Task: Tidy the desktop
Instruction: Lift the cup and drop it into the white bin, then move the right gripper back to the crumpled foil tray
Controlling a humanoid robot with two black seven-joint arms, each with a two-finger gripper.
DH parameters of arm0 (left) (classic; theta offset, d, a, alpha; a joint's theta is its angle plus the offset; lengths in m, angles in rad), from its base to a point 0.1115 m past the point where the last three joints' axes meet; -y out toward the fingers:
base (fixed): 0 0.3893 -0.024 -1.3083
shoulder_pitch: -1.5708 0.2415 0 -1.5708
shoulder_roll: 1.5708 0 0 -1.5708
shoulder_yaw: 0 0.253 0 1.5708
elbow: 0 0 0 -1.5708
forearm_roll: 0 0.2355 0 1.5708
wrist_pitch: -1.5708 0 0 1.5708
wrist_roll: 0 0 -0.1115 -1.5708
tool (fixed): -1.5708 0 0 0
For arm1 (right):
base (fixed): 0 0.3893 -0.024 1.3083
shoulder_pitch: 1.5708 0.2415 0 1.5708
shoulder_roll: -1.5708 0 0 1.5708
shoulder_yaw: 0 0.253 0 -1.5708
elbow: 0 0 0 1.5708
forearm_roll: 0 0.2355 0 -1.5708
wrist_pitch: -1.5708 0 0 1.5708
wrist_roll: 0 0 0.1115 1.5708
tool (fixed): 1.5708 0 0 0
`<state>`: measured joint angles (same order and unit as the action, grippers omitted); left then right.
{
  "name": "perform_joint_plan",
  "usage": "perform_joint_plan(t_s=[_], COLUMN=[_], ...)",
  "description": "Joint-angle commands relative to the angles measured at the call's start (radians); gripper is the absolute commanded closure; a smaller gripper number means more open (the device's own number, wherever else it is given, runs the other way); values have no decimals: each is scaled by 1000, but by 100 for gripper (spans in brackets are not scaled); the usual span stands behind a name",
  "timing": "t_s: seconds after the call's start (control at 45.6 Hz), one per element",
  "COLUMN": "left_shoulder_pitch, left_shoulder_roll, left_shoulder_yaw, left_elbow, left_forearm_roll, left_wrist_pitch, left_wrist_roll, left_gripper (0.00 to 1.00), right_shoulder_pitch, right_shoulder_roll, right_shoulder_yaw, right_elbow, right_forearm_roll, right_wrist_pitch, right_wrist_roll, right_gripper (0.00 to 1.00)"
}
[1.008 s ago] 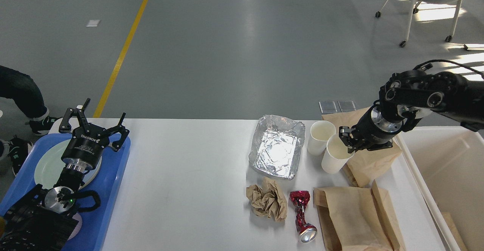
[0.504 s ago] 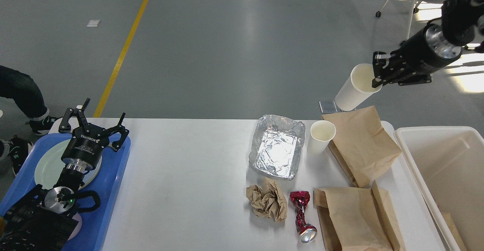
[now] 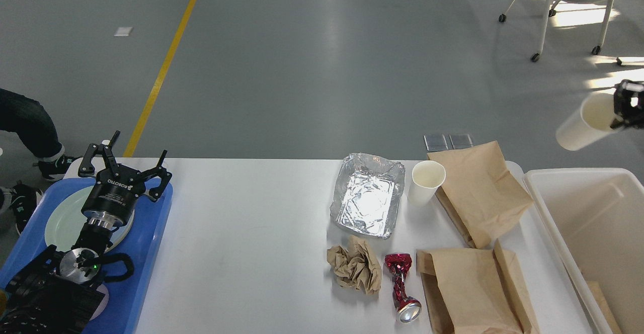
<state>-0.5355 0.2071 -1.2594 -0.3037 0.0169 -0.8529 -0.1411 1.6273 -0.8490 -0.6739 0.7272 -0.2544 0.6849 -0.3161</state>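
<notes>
right gripper (image 3: 625,106): pinching rim of paper cup (image 3: 583,125), tilted above cream bin (image 3: 558,208), apparently for dumping | left gripper (image 3: 124,160): spread wide, empty, left of bin over blue tray (image 3: 151,253) | desktop (image 3: 251,233): left of bin, litter remains

"ROBOTIQ" in white letters on black body of left pincer (image 3: 126,165); no other text legible.
</notes>
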Motion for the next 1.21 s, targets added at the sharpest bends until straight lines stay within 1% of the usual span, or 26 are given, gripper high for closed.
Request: perform_joint_plan(t_s=[0.0, 0.153, 0.175, 0.219, 0.263, 0.285, 0.373, 0.395, 0.416, 0.526, 0.636, 0.745, 0.877, 0.964, 1.052, 1.184], left_shoulder_pitch=[2, 0, 0, 2, 2, 0, 2, 0, 2, 2, 2, 2, 0, 0, 0, 2], left_shoulder_roll=[0, 0, 0, 0, 0, 0, 0, 0, 0, 0, 0, 0, 0, 0, 0, 0], left_shoulder_yaw=[0, 0, 0, 0, 0, 0, 0, 0, 0, 0, 0, 0, 0, 0, 0, 0], left_elbow=[0, 0, 0, 0, 0, 0, 0, 0, 0, 0, 0, 0, 0, 0, 0, 0], left_forearm_roll=[0, 0, 0, 0, 0, 0, 0, 0, 0, 0, 0, 0, 0, 0, 0, 0], left_wrist_pitch=[0, 0, 0, 0, 0, 0, 0, 0, 0, 0, 0, 0, 0, 0, 0, 0], left_wrist_roll=[0, 0, 0, 0, 0, 0, 0, 0, 0, 0, 0, 0, 0, 0, 0, 0], left_gripper=[3, 3, 3, 3, 3, 3, 3, 3, 3, 3, 3, 3, 3, 3, 3, 3], right_shoulder_pitch=[-179, -381, -406, -447, -481, -495, -529, -533, -540, -572, -566, -554, -459, -379, -259, -104], right_shoulder_roll=[-1, 5, 8, 11, 14, 16, 33, 37, 44, 53, 63, 125, 146, 201, 249, 366], right_shoulder_yaw=[7, 13, 13, 14, 16, 16, 17, 17, 17, 17, 17, 10, 1, -12, -76, -160], right_elbow=[-75, -78, -78, -77, -75, -77, -78, -77, -77, -72, -63, -58, -57, -57, -48, -29], right_forearm_roll=[3, 3, 3, 6, 7, 12, 18, 18, 20, 20, 24, 81, 130, 129, 130, 135], right_wrist_pitch=[-89, -270, -295, -332, -369, -384, -441, -456, -473, -518, -512, -502, -501, -493, -430, -303], right_wrist_roll=[0, 0, 0, 0, 0, 0, 0, 0, 0, 0, 0, 0, -1, -11, -12, -12], right_gripper=[100, 100, 95, 77, 56, 46, 13, 5, 0, 0, 0, 0, 0, 0, 0, 0])
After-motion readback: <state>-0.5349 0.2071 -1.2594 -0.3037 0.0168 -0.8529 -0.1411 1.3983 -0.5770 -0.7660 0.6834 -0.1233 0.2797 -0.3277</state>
